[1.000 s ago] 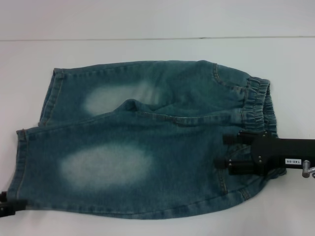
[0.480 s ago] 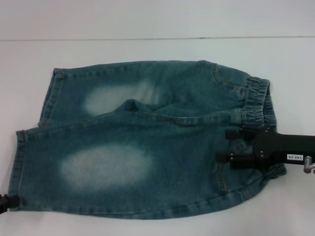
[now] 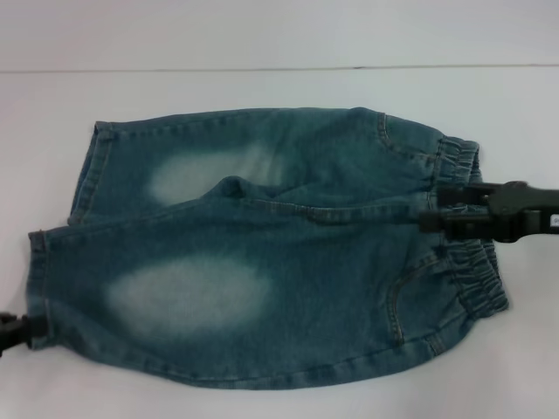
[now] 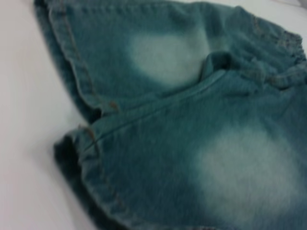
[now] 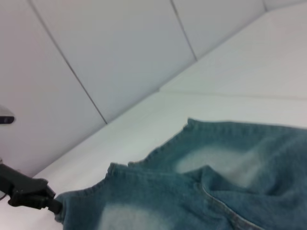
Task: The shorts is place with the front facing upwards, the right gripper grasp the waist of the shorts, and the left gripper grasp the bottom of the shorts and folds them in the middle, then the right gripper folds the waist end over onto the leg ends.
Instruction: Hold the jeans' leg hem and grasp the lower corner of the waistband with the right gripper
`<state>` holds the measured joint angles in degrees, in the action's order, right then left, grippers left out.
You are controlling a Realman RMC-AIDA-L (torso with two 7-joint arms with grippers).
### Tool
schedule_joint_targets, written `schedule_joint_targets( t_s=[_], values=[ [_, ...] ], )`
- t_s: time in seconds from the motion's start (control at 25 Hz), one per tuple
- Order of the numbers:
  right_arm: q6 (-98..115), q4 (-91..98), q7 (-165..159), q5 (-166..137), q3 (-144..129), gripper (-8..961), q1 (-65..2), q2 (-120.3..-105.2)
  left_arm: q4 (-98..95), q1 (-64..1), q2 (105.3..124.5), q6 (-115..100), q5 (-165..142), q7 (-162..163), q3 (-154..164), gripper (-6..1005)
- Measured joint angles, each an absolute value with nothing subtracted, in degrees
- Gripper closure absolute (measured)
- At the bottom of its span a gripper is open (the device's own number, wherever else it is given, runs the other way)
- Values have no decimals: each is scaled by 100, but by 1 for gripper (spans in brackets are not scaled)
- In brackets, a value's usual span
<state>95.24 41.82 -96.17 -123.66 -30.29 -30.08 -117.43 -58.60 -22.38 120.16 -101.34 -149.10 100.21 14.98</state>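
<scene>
On the white table (image 3: 262, 87) before us, the shorts (image 3: 262, 253) lie flat with the front up, spread across the middle of the surface in our head view. Their waist of the shorts (image 3: 472, 279), the puckered elastic band, sits on our right side, and the bottom of the shorts (image 3: 39, 288), with its flat stitched hems, points to our left. Two pale faded patches show on the legs, one on the far leg and one on the near leg.

Our right gripper (image 3: 432, 209) reaches in from the right edge at the waistband, about halfway along the band, and its black fingers lie over the denim there. Those fingers are parted.

Our left gripper (image 3: 26, 330) shows only as a small black tip at the lower left edge, right at the hem corner of the near leg. From the right wrist view, the same left gripper (image 5: 50, 203) appears touching that hem corner, and it is closed on the fabric.

From the left wrist view we see the two leg hems close up, the shorts (image 4: 192, 120) lying on the table with the near hem's edge slightly raised.
</scene>
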Motion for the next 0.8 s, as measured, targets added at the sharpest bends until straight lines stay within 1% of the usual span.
schedule_joint_targets(
  t_s=[0.16,0.28,0.32,0.4,0.6,0.8],
  values=[
    [9708,5063,-10863,-12960,-3546,53,-3160,-11517,-5854,-2449,11974,-10182,-14859,10173,1491,999],
    [10042,5404,-11212,-13614,-4046,53,-3319,-11335,-5871,-2585,11963,-10104,-14848,10325,1451,999],
    [10221,5429,-11223,-13807,-4179,53,-3401,-11286,-5870,-2604,11961,-10087,-14844,10350,1452,999],
    [10520,5479,-11230,-14173,-4291,53,-3548,-11237,-5874,-2658,11957,-10025,-14814,10425,1447,999],
    [10631,5593,-11246,-15181,-4413,53,-3877,-11314,-5894,-2689,11946,-9912,-14557,10488,1443,1000],
    [10459,5573,-11277,-15658,-4677,53,-4011,-11395,-5898,-2691,11906,-9912,-14382,10490,1441,1000]
  ],
)
